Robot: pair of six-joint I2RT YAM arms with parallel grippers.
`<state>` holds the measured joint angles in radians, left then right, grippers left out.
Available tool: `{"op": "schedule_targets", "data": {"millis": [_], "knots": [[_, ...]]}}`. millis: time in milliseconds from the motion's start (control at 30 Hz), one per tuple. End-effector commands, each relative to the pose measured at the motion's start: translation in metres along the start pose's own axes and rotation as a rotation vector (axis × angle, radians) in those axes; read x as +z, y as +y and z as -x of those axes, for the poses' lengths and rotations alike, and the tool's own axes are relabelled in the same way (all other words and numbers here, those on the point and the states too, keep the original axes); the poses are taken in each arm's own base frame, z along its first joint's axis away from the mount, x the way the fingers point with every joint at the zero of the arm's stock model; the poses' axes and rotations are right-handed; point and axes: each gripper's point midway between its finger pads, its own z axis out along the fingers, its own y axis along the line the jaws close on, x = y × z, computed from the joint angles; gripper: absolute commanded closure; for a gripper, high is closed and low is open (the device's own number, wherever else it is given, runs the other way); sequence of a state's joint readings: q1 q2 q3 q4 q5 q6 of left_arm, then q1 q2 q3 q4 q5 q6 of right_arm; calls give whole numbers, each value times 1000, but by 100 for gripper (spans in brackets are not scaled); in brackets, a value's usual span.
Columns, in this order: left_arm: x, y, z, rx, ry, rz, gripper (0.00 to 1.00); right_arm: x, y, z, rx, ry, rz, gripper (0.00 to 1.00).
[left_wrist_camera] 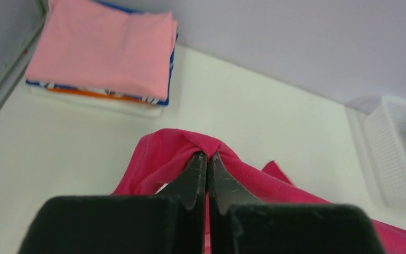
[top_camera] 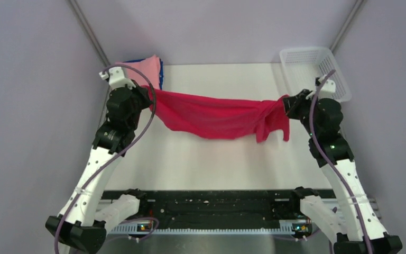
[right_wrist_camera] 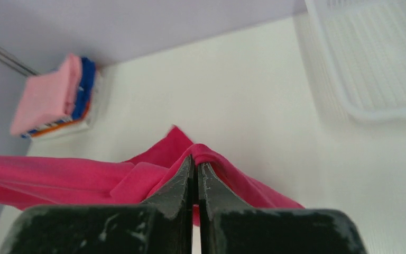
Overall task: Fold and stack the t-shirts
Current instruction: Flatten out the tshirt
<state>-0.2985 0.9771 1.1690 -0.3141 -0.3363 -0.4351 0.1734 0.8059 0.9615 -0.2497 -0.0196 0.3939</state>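
A crimson-red t-shirt hangs stretched between my two grippers above the white table, sagging in the middle, with a loose flap hanging at its right end. My left gripper is shut on its left end; the cloth bunches over the tips in the left wrist view. My right gripper is shut on its right end, also seen in the right wrist view. A stack of folded t-shirts lies at the far left corner, light pink on top, with blue, orange and white below.
A white plastic mesh basket stands at the far right corner, close behind my right arm; it also shows in the right wrist view and the left wrist view. Grey walls enclose the white table on three sides.
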Motion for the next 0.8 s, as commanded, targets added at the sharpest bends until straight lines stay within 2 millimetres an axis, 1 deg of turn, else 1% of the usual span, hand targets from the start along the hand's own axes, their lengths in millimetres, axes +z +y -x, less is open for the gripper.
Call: {"op": "schedule_targets", "data": {"millis": [0,100,200,233,267,300,367,400,433,467,500,533,567,600,667,700,733,767], "knots": [[32,28,-57,9,103,112,100,13,-51,-63,6,156,-206,100],[62,42,-93,27,211,188,100,36,-74,-85,-31,235,-296,100],[93,58,-132,19,277,260,100,70,-93,-113,-64,305,-324,98],[103,59,-144,15,299,258,100,84,-102,-124,-62,324,-337,94],[112,59,-155,8,327,254,100,95,-105,-127,-60,322,-330,90],[119,59,-164,1,352,252,100,109,-110,-133,-57,329,-328,82],[129,64,-180,5,391,281,100,129,-118,-143,-54,367,-341,58],[131,68,-184,7,405,301,100,136,-122,-150,-60,411,-357,50],[133,70,-188,9,413,315,100,138,-125,-156,-60,439,-369,43],[133,73,-191,9,423,325,100,136,-125,-157,-61,460,-379,39],[132,73,-194,5,430,328,100,131,-125,-156,-58,465,-387,34],[130,74,-195,3,433,326,100,125,-125,-153,-50,451,-391,32],[127,75,-197,0,434,322,100,113,-124,-157,-33,445,-399,25],[125,75,-198,-3,431,317,100,103,-123,-156,-14,424,-402,15],[120,77,-201,0,437,314,99,80,-119,-157,32,390,-396,11],[118,78,-202,4,447,321,83,68,-118,-162,56,387,-399,9],[116,79,-201,9,457,331,63,56,-118,-167,74,390,-407,6],[112,79,-200,15,474,340,36,46,-120,-172,84,396,-419,3]]}}
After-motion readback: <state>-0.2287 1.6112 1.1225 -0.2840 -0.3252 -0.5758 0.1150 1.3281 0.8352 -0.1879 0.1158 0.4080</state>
